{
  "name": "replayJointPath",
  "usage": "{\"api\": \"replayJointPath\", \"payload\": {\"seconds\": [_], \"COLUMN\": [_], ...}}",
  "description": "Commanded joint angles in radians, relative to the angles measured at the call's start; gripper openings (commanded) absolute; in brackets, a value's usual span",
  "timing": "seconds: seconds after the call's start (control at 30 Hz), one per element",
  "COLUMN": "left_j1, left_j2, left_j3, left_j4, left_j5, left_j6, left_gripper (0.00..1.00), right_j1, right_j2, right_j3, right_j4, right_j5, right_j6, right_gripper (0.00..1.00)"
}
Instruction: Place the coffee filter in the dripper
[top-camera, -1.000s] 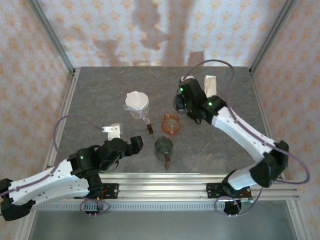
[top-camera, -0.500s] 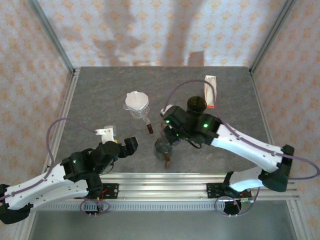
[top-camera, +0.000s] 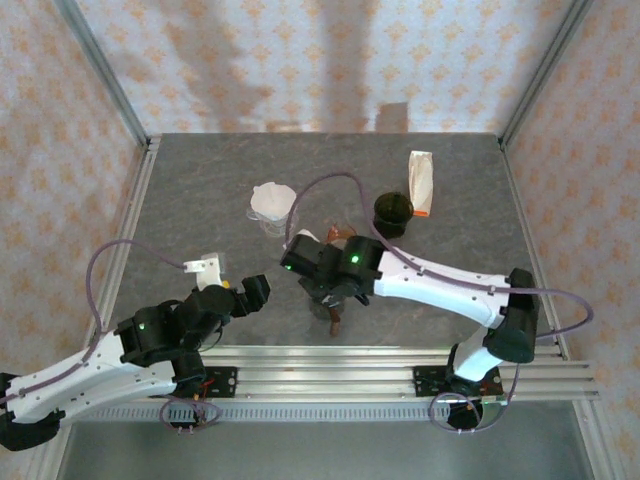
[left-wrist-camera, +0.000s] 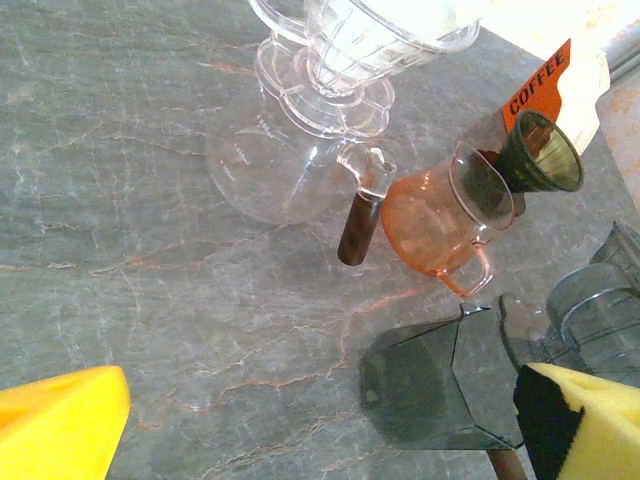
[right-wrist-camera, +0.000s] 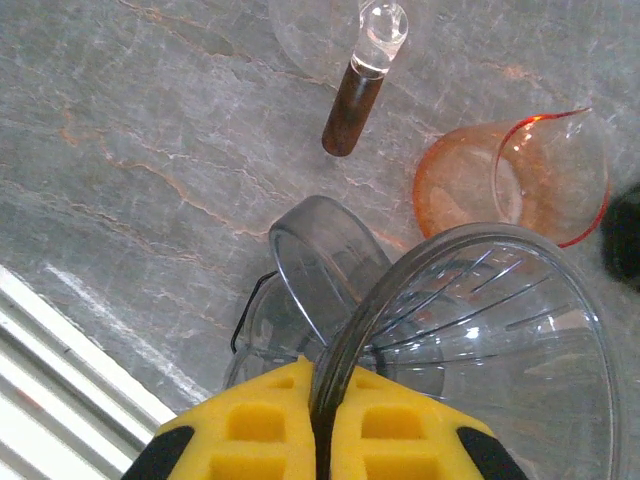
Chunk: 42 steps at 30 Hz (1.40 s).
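Seeing my right fingers (right-wrist-camera: 290, 425) pinched tight on the rim of a clear dripper (right-wrist-camera: 500, 330) over the grey jug (right-wrist-camera: 300, 250); my left fingers (top-camera: 252, 290) gape wide, holding nothing. White coffee filter (top-camera: 272, 197) sits in the funnel (left-wrist-camera: 360, 50) atop the glass carafe (left-wrist-camera: 260, 165)

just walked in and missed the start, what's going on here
The right arm has its jaws shut on the rim of a clear ribbed plastic dripper, holding it near a smoky grey pitcher towards the table's front. The left arm waits at the front left with its jaws open and empty. The white paper filter sits on top of the clear glass carafe further back, with neither arm touching it.
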Motion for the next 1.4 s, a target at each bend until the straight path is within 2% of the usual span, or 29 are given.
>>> {"api": "replayJointPath", "payload": {"seconds": [0.0,0.43,0.53,0.6,0.77,0.97,1.17,1.27,1.37], "left_j1": [-0.003,-0.003,-0.004,-0.005,-0.004,-0.004,-0.004,-0.003,-0.004], "left_j2": [-0.029,-0.084,-0.087,-0.087,-0.088,-0.088,-0.078,-0.065,-0.040], "left_j3": [-0.006,-0.016,-0.018,-0.017,-0.022,-0.025,-0.028,-0.028,-0.029], "left_j4": [-0.053,-0.086,-0.088,-0.088,-0.087,-0.082,-0.062,-0.042,-0.006], "left_j5": [-0.069,-0.084,-0.085,-0.086,-0.084,-0.080,-0.072,-0.068,-0.050], "left_j6": [-0.017,-0.022,-0.024,-0.023,-0.024,-0.028,-0.022,-0.018,0.001], "left_gripper": [1.00,1.00,1.00,1.00,1.00,1.00,1.00,1.00,1.00], "right_j1": [0.036,0.105,0.109,0.111,0.113,0.113,0.107,0.036,-0.092], "right_j2": [0.027,0.094,0.102,0.099,0.052,-0.010,-0.148,-0.225,-0.293], "right_j3": [0.046,0.029,0.015,0.002,-0.045,-0.073,-0.109,-0.138,-0.192], "right_j4": [-0.059,-0.017,-0.011,-0.002,0.065,0.111,0.164,0.180,0.213], "right_j5": [0.141,0.195,0.195,0.189,0.136,0.134,0.183,0.140,0.091], "right_j6": [-0.014,0.022,0.035,0.041,0.046,0.062,0.095,0.124,0.145], "right_gripper": [0.00,0.02,0.07,0.14,0.45,0.57,0.62,0.63,0.63]}}
